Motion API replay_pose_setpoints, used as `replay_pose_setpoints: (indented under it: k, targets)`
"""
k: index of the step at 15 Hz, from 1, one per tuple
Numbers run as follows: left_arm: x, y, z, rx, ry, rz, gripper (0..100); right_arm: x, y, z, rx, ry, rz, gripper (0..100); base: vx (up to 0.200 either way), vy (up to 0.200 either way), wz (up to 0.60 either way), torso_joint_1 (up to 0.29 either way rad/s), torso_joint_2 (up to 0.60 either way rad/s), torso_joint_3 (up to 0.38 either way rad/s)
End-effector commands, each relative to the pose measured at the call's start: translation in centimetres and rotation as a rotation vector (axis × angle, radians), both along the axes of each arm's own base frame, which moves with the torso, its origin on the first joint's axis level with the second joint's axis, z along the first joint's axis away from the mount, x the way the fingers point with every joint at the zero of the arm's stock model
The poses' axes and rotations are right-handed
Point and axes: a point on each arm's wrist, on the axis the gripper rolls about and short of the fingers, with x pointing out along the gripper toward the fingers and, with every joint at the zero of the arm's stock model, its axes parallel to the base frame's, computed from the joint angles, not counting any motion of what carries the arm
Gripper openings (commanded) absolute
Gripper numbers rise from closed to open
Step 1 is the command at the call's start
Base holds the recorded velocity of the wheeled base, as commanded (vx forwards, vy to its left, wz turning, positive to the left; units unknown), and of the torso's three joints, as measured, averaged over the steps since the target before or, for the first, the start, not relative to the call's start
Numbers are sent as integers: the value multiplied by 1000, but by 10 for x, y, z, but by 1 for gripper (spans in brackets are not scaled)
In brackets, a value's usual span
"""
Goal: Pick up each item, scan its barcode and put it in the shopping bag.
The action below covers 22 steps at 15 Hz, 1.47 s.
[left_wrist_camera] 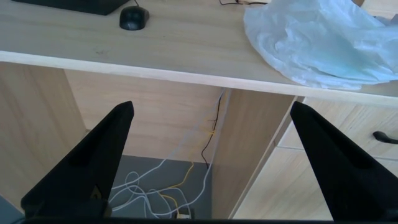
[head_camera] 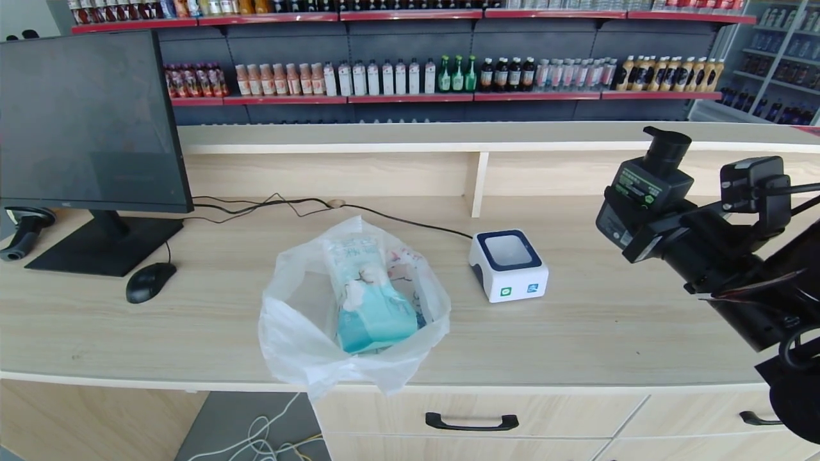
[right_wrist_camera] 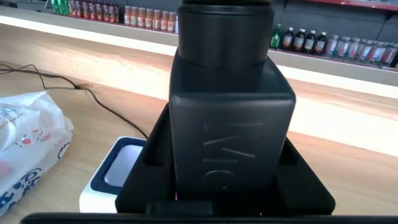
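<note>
I hold the dark bottle up and right of the scanner, not over its window.
My right gripper's jaws clamp its lower body; my left gripper hangs wide open and empty, low and left of the scanner. I can't see the barcode, so it may face away from the glass. The limp shopping bag, left of the scanner, could fold shut on the drop.

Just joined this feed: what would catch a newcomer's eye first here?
The right gripper holds a dark capped bottle raised over the right end of the counter, right of the white scanner. Mid-counter, the clear shopping bag already holds a teal package.
</note>
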Motion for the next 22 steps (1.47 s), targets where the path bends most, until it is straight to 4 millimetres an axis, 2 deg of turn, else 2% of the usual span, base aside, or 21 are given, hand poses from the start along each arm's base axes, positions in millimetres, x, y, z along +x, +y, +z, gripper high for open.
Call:
replay_pose_setpoints:
  k: [1, 4, 13, 22]
  targets:
    - [0, 0, 0, 0, -1, 0, 100, 2, 1, -1, -1, 5, 0, 0, 0, 200, 0, 2, 2, 2]
    - [0, 0, 0, 0, -1, 1, 100, 1, 5, 3, 1, -10, 19, 0, 0, 200, 0, 1, 4, 2]
    - [0, 0, 0, 0, -1, 0, 100, -3, 16, 5, 4, -21, 58, 0, 0, 0, 0, 0, 0, 0]
    - [0, 0, 0, 1, 1, 0, 100, -4, 16, 6, 4, -21, 58, 0, 0, 0, 600, -1, 2, 4]
